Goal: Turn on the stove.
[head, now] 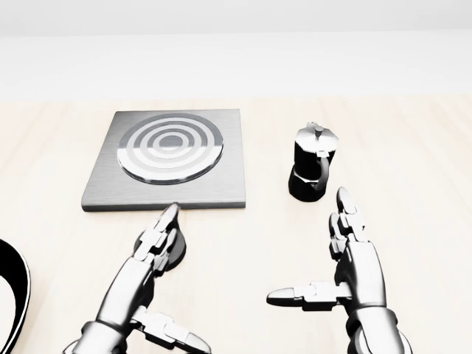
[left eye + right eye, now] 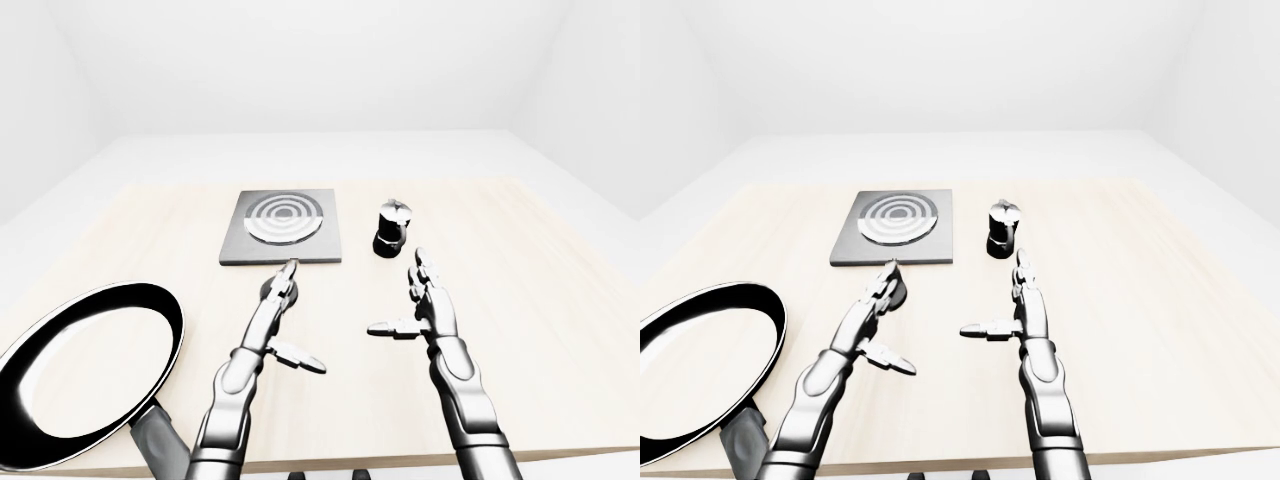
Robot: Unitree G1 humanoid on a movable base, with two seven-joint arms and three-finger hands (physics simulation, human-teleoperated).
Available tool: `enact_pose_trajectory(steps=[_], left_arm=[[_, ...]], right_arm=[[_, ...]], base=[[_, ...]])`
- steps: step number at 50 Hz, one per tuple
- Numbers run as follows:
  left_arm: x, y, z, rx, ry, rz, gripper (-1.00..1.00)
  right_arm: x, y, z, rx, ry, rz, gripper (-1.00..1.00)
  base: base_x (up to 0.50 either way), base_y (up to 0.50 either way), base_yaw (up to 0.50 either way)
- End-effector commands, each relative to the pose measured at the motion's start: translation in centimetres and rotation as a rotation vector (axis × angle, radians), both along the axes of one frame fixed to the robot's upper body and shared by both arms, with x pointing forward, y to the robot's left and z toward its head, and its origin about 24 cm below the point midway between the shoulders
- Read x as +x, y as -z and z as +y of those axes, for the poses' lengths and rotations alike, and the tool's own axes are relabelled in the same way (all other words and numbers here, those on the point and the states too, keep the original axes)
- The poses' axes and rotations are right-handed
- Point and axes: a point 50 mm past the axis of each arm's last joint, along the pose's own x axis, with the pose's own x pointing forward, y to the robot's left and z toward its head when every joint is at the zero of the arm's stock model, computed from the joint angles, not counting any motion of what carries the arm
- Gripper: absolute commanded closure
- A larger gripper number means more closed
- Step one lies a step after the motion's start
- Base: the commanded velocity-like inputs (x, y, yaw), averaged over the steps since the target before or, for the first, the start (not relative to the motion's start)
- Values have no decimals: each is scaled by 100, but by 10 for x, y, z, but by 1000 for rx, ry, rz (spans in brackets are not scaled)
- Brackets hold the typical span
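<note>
Left hand (image 1: 151, 258), fingers spread open, is lying over the black knob (image 1: 174, 248) just below the stove (image 1: 225, 188) plate's near edge on the desk (image 1: 413, 147); right hand (image 1: 346, 273) is hovering open, farther off.

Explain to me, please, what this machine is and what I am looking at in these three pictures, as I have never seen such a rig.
These are simulator renders from cameras on a humanoid robot's head, looking out over its own arms. The head view is close up; the two eye views are wider and nearly alike.

The silver jointed limbs are its arms, each ending in a five-finger robot hand. The left robot hand stretches out over a black knob just below the stove, a grey plate with ring-shaped burner. Its fingers are spread, not closed round the knob. The right robot hand hovers open and holds nothing.

Also on the wooden table: a black moka pot right of the stove, and a frying pan at lower left in the eye views.
</note>
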Motion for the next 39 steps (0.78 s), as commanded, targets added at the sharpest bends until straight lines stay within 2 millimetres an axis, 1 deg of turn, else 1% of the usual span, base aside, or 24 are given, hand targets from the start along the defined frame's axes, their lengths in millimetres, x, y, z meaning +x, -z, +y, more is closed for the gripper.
enact_pose_trajectory(steps=[1, 2, 3, 4, 5, 7, 11, 12, 18, 19, 21, 25, 26, 32, 33, 34, 39], left_arm=[[-2, -41, 11, -56, -107, -190, -100], [-2, -49, 15, -67, -132, -229, -100], [-6, -67, 19, -77, -155, -305, -100], [-9, -76, 22, -85, -181, -346, -100], [-14, -89, 28, -101, -213, -408, -100], [-20, -101, 32, -105, -245, -463, -100], [-29, -115, 37, -122, -284, -529, -100], [-33, -121, 39, -132, -292, -557, -100], [-41, -138, 46, -155, -333, -641, -100], [-44, -146, 50, -164, -353, -678, -100], [-46, -153, 53, -171, -360, -716, -100], [-47, -160, 59, -180, -381, -750, -100], [-49, -165, 63, -189, -398, -775, -100], [-67, -189, 70, -219, -421, -911, -100], [-74, -198, 72, -231, -423, -960, -100], [-77, -201, 73, -234, -427, -979, -100], [-90, -218, 78, -260, -442, -1018, -100]], right_arm=[[0, 0, 0, -3, -5, 0, -100], [0, 1, 0, -3, -5, 0, -100], [-1, 1, 1, -3, -6, 1, -100], [-1, 1, 1, -3, -6, 1, -100], [-1, 1, 1, -3, -6, 1, -100], [-1, 1, 1, -3, -6, 2, -100], [-1, 2, 1, -5, -7, 3, -100], [-1, 2, 2, -5, -8, 4, -100], [-1, 2, 2, -6, -9, 4, -100], [0, 2, 2, -6, -9, 5, -100], [0, 2, 2, -6, -9, 5, -100], [0, 3, 2, -6, -9, 5, -100], [0, 3, 2, -6, -8, 6, -100], [0, 3, 2, -5, -5, 8, -100], [0, 3, 2, -4, -3, 9, -100], [1, 3, 1, -3, -2, 10, -100], [1, 3, 1, -1, 0, 13, -100]], base=[[0, 0, 0], [0, 0, 0], [0, 0, 0], [0, 0, 0], [0, 0, 0], [0, 0, 0], [0, 0, 0], [0, 0, 0], [0, 0, 0], [0, 0, 0], [0, 0, 0], [0, 0, 0], [0, 0, 0], [0, 0, 0], [0, 0, 0], [0, 0, 0], [0, 0, 0]])
